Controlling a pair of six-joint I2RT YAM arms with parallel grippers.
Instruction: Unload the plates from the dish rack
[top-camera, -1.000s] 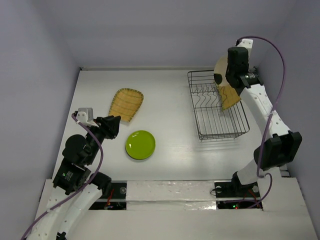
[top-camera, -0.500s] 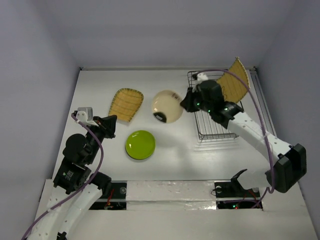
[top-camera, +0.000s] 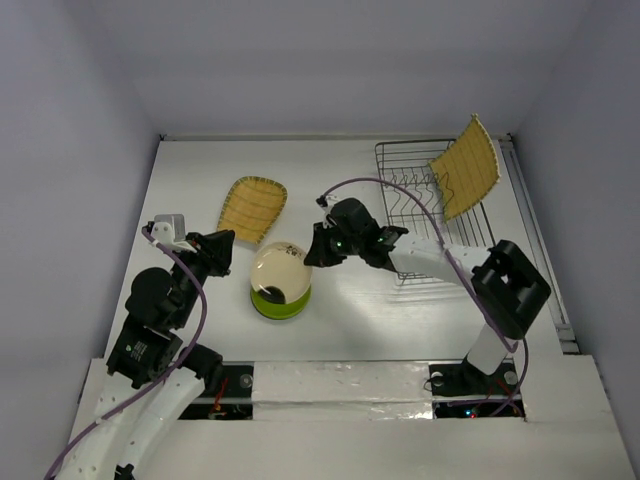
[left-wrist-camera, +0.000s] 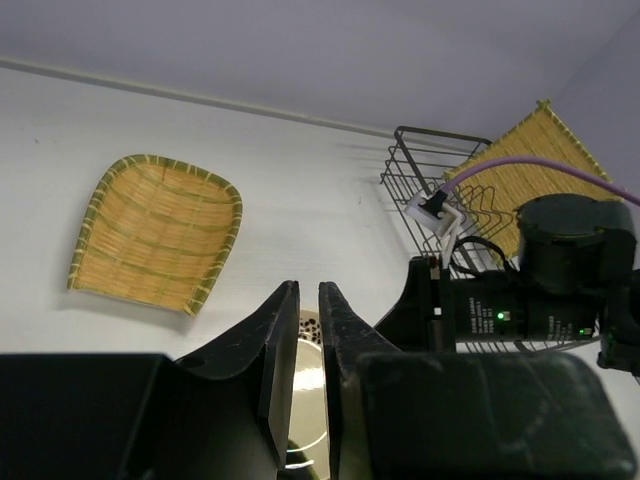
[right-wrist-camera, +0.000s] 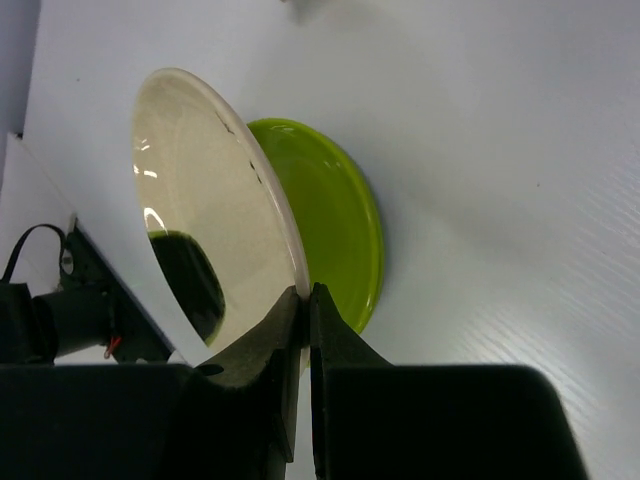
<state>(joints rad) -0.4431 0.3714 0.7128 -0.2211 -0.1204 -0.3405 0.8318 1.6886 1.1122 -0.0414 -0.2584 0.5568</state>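
My right gripper (top-camera: 313, 250) is shut on the rim of the round cream plate (top-camera: 277, 270) and holds it tilted over the lime-green plate (top-camera: 282, 304), which lies flat on the table. In the right wrist view the gripper (right-wrist-camera: 303, 298) pinches the cream plate's (right-wrist-camera: 210, 215) edge, with the green plate (right-wrist-camera: 345, 215) right behind it; I cannot tell if they touch. The grey wire dish rack (top-camera: 415, 215) at the back right holds the square woven tray (top-camera: 465, 168) upright. The oval woven tray (top-camera: 252, 208) lies on the table. My left gripper (top-camera: 228, 248) is shut and empty, just left of the plates.
The left wrist view shows the oval tray (left-wrist-camera: 155, 232), the rack (left-wrist-camera: 420, 165), the square tray (left-wrist-camera: 545, 165) and the right arm's wrist (left-wrist-camera: 500, 320) close by. Grey walls enclose the table on three sides.
My right arm lifted the cream plate out of the rack, carried it left across the table and lowered it over the green plate. The left arm has not moved.
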